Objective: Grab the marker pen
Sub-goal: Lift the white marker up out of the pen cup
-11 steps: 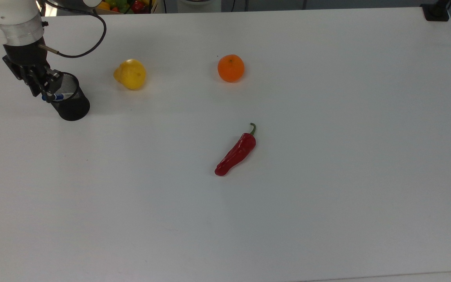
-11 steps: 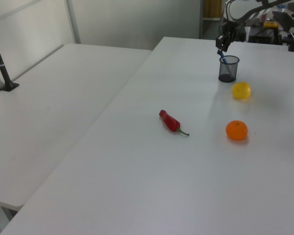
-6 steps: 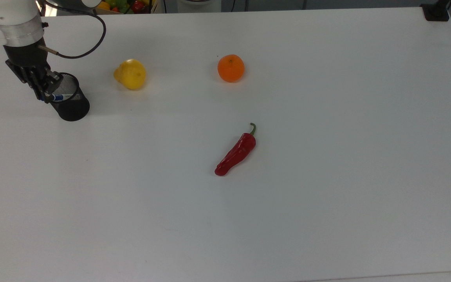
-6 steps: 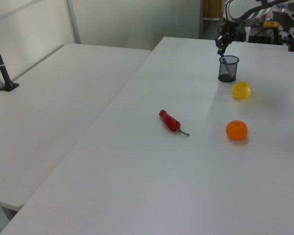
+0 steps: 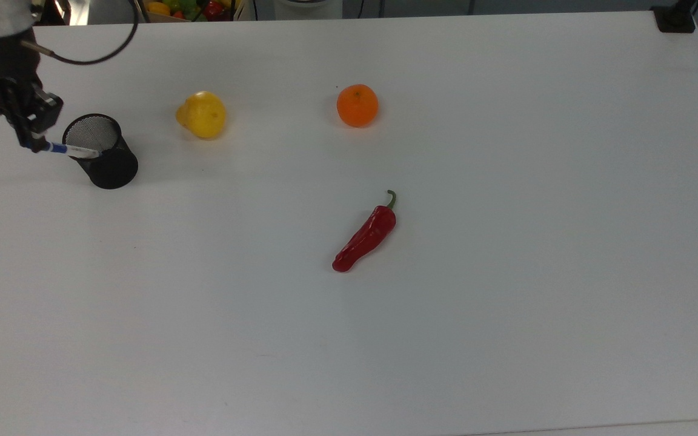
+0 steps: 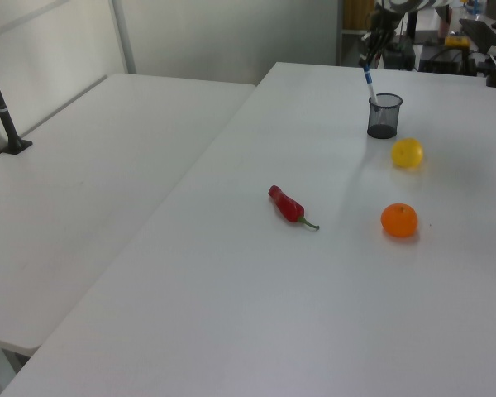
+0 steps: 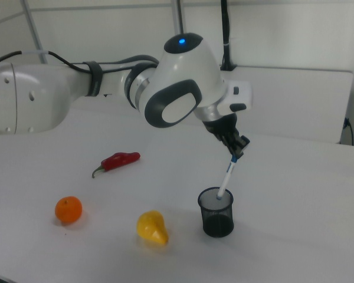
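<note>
One marker pen (image 7: 226, 177) pinched by apparently closed fingers (image 7: 238, 150), tip in one mesh cup (image 7: 216, 212).

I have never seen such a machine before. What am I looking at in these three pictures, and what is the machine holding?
This is one robot arm, white and grey, ending in a black two-finger gripper. Three fixed cameras watch the same white table: the top view looks down on it, while the left view and the right view look across it from two sides.

On the table lie a red chili pepper, an orange and a yellow fruit. A black mesh cup stands upright near the yellow fruit.

The gripper is shut on the marker pen, a slim white pen with a blue cap, and grips it at the capped end. In the right view the pen hangs tilted from the gripper, and its lower end is inside the mouth of the cup, so it is not yet fully lifted out.
</note>
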You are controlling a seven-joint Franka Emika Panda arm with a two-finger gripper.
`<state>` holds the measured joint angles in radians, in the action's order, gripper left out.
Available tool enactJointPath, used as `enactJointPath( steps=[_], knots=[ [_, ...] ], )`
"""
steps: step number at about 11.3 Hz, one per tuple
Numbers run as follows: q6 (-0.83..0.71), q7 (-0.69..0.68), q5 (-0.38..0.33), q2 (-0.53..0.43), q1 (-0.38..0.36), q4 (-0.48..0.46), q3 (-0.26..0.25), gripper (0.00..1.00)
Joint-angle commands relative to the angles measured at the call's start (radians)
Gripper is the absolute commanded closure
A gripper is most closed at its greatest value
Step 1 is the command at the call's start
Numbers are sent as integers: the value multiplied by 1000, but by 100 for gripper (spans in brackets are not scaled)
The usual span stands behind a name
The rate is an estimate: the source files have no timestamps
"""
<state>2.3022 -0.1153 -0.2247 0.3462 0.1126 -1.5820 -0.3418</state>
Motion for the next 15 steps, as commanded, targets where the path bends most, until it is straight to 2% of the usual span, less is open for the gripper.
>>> enactJointPath(
  steps=[1, 4, 9, 11, 15],
  knots=[
    [-39, -17, -25, -52, -5, 32, -14, 85],
    [-179, -15, -65, -81, -10, 80, -22, 85],
    [-467, 37, -62, -102, -69, 119, -3, 85],
    [-515, 66, -54, -87, -109, 119, 1, 85],
    [-524, 137, 17, -23, -183, 119, 55, 85]
  ],
)
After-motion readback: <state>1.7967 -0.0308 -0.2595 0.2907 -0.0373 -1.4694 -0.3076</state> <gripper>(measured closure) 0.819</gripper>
